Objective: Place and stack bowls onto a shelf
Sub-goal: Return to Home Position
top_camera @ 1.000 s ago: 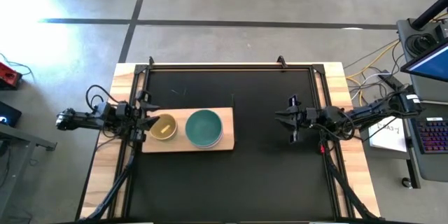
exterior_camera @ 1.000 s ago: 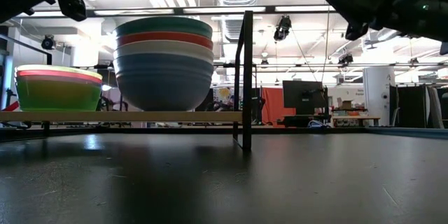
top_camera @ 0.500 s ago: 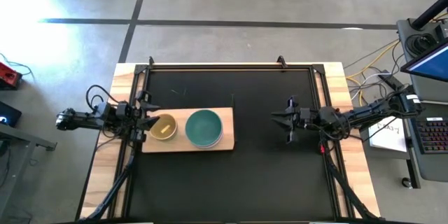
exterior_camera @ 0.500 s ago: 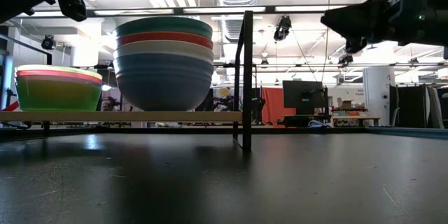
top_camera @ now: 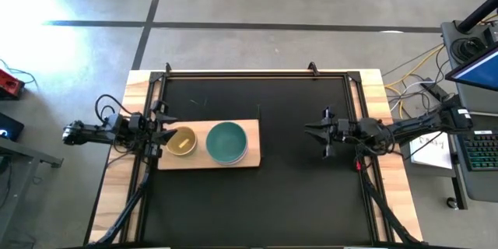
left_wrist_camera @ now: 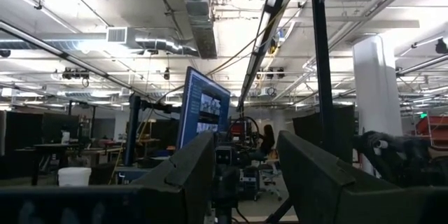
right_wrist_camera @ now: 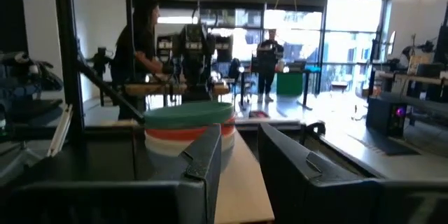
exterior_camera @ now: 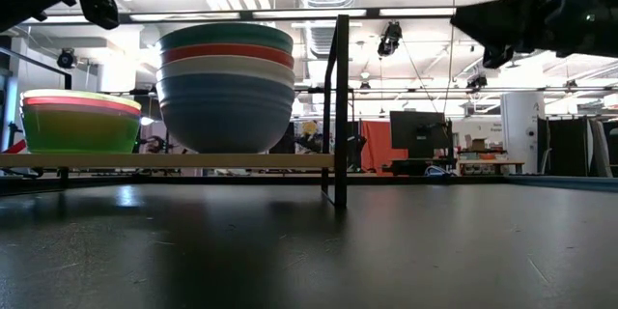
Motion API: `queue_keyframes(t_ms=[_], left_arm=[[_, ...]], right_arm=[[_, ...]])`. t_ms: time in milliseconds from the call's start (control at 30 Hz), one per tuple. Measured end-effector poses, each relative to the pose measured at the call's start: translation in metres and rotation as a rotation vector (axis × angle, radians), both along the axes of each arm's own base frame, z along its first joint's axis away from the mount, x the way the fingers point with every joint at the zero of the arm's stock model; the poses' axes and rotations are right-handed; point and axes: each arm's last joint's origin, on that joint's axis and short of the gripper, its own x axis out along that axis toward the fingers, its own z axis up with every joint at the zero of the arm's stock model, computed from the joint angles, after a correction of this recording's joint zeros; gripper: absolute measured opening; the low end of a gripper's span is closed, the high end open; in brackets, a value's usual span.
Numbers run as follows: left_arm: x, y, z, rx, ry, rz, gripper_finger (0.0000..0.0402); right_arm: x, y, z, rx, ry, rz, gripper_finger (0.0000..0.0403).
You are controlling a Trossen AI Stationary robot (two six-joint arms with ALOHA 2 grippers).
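Shelf (top_camera: 250,159): left-centre of overhead frame, on black counter (top_camera: 296,194).
Large bowls (exterior_camera: 225,87): teal-topped stack, shelf's right half.
Small bowls (exterior_camera: 81,121): stacked at its left.
Left pincer (top_camera: 166,134): fingers apart, shelf's left edge.
Right pincer (top_camera: 320,132): fingers apart, centre right.

High view: we see only teal bowl (top_camera: 227,142) of large stack; bowls beneath hidden. Small stack (top_camera: 182,142) likewise: one yellow inside shows, rest covered.
Low view: thin rim bands atop small stack too fine for us to sort. Left gripper (exterior_camera: 95,0) cut by top edge at 11 o'clock; right gripper (exterior_camera: 478,31) cut by top and right edges at 1 o'clock. Shelf (exterior_camera: 164,160) runs off at 9 o'clock.
Right wrist view: own finger (right_wrist_camera: 203,164) covers large stack's lower bowls; people (right_wrist_camera: 140,49) behind blurred.
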Motion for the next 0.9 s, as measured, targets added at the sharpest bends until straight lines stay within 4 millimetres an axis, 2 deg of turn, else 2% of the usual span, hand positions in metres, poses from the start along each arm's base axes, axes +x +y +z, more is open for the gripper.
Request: queue_keyframes(t_ms=[200, 433, 900], left_arm=[[0.0, 0.0, 0.0, 0.0, 0.0, 0.0, 0.0145], [0.0, 0.0, -0.001, 0.0, 0.002, 0.0, 0.0145], [0.0, 0.0, -0.001, 0.0, 0.002, 0.0, 0.0145]], right_arm=[[-0.01, -0.001, 0.008, 0.001, -0.043, 0.0, 0.0084], [-0.032, -0.002, 0.026, 0.013, -0.213, 0.0, 0.0091], [-0.064, -0.009, 0.046, 0.012, -0.475, -0.066, 0.008]])
